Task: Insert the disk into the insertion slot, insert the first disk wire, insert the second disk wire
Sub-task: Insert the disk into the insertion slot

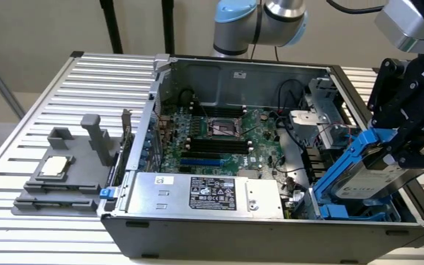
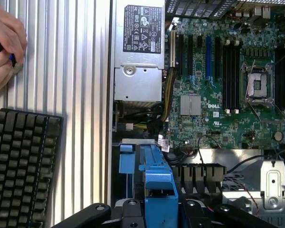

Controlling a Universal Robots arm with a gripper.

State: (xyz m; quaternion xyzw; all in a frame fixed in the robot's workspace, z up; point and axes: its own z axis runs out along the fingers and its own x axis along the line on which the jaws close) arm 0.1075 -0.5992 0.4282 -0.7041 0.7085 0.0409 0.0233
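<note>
Disk, how does it look?
Flat, silver-grey, with a white label on its face, clipped in a bright blue frame.
Where is it?
Between the fingers of the pincer, which is clamped on the frame's upper end. The rest hangs below the pincer, inside the open computer case.
Which way does it lie?
Tilted. Its long axis slants down from the pincer toward the slot beneath. Whether its low end touches there, I cannot tell.

Black end effector at the exterior view's right, tilted down, clamped on blue-framed silver-grey disk, silver arm above
</note>
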